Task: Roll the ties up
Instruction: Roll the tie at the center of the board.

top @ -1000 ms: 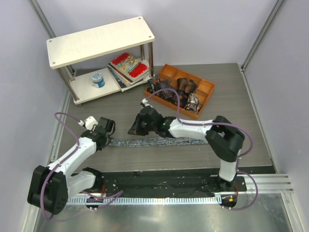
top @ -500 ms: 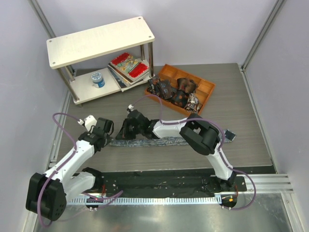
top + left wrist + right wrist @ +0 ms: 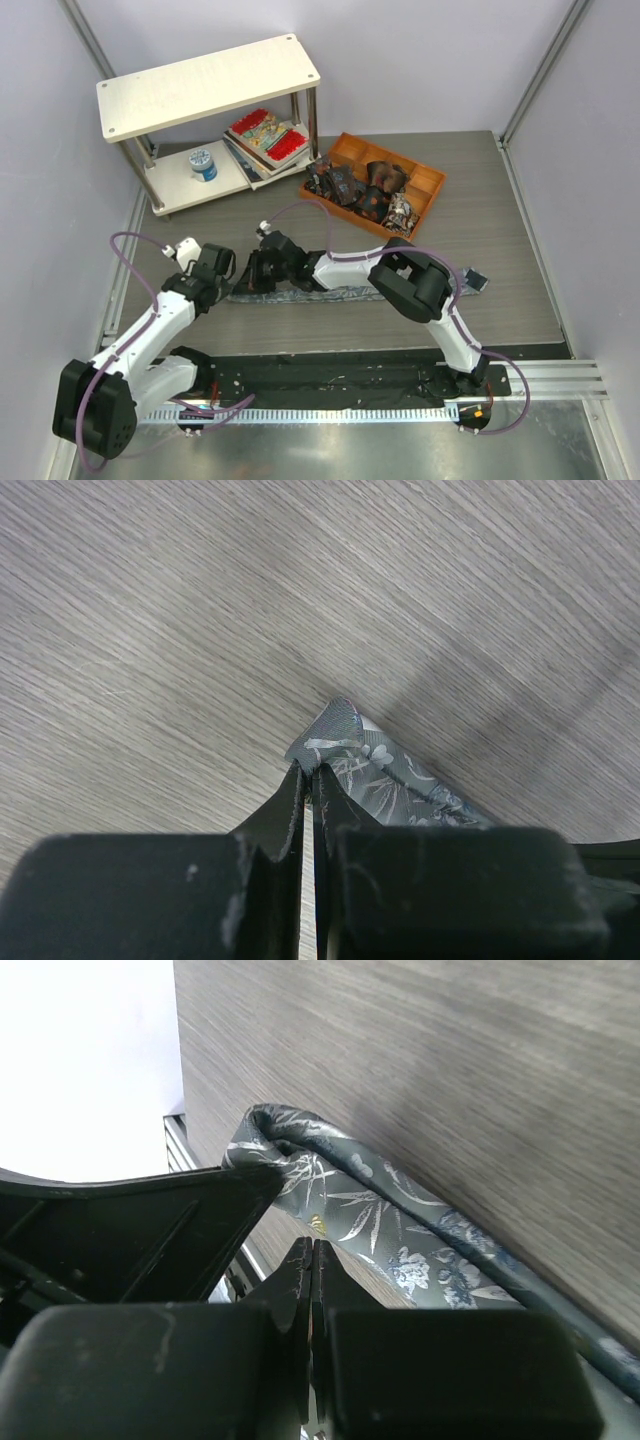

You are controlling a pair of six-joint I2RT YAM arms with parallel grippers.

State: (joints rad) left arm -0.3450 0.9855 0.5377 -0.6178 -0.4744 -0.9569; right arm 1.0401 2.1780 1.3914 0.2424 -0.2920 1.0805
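- The grey-blue tie [image 3: 340,293] lies flat on the surface, its long axis running 9 to 3 o'clock in the top view.
- Both tools meet at its 9 o'clock end.
- The left tool [image 3: 309,780] is outermost, with the tie's tip at its 1 o'clock.
- The right tool [image 3: 312,1252] has the curled end at its 12 o'clock.
- Each tool is narrowed to a slit; I cannot tell whether either pinches fabric.

Robot lab cell: plain walls [image 3: 420,60], alu frame posts [image 3: 541,70], mounting rail [image 3: 560,375] at table [image 3: 500,210] edge.

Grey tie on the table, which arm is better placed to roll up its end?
Probably right: the right gripper sits at the curled-over end of the grey tie. The left gripper only reaches its pointed tip.
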